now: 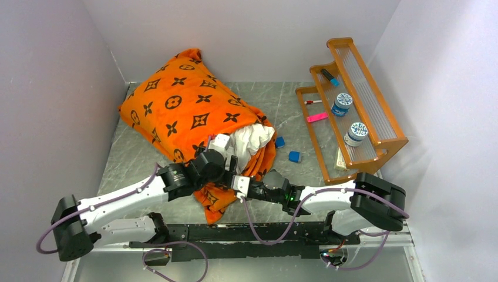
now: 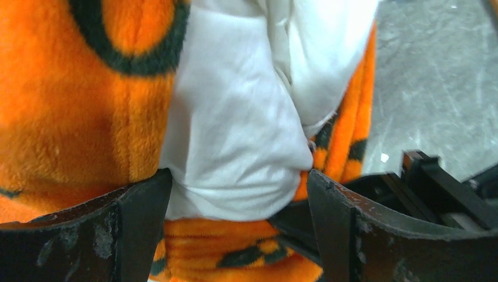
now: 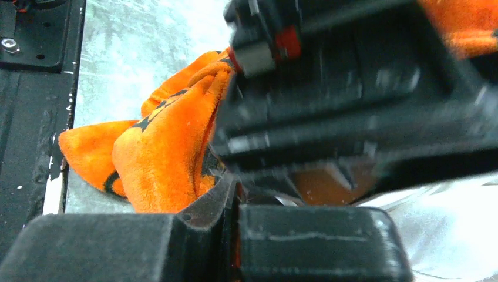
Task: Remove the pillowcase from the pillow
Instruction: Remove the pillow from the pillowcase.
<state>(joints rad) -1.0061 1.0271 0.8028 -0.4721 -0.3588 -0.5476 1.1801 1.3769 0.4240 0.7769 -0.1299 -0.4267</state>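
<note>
The orange pillowcase [image 1: 182, 108] with dark brown motifs lies at the table's left centre. The white pillow [image 1: 253, 138] bulges out of its open end on the right. My left gripper [image 1: 229, 151] sits at that opening. In the left wrist view its open fingers [image 2: 141, 205] are around a bunched white corner of the pillow [image 2: 235, 147], with the pillowcase [image 2: 70, 117] beside and below it. My right gripper [image 1: 238, 183] is just below, at the loose orange hem. In the right wrist view it [image 3: 235, 197] is shut with a sliver of orange fabric between the jaws, and the pillowcase [image 3: 158, 153] hangs to its left.
A wooden tiered rack [image 1: 352, 111] stands at the right with two jars [image 1: 342, 104], a marker and a pink item [image 1: 317, 117]. Two small blue cubes [image 1: 294, 156] lie on the table between the pillow and the rack. Walls close the left, back and right.
</note>
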